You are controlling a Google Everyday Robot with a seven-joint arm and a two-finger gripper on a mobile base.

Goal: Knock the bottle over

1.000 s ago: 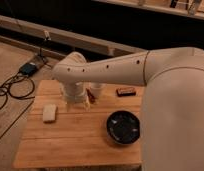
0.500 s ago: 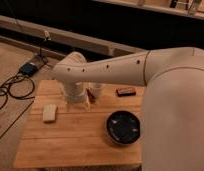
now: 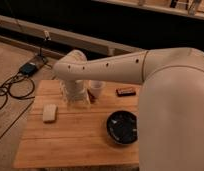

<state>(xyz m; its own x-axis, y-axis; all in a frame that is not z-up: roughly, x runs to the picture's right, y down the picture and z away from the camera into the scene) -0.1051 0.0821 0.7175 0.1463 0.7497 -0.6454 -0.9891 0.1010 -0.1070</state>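
Note:
My white arm reaches from the right across the wooden table [image 3: 70, 145]. Its wrist and gripper [image 3: 76, 98] point down onto the table's back left part. No bottle shows plainly; it may be hidden behind the wrist. A white cup-like thing [image 3: 96, 88] stands right next to the gripper on its right. A small reddish-brown sliver [image 3: 92, 98] shows between the two at table level.
A white sponge-like block [image 3: 49, 112] lies on the left of the table. A black bowl [image 3: 121, 127] sits at the front right. A small dark flat object [image 3: 126, 91] lies at the back right. Cables and a device [image 3: 29, 67] lie on the floor at left.

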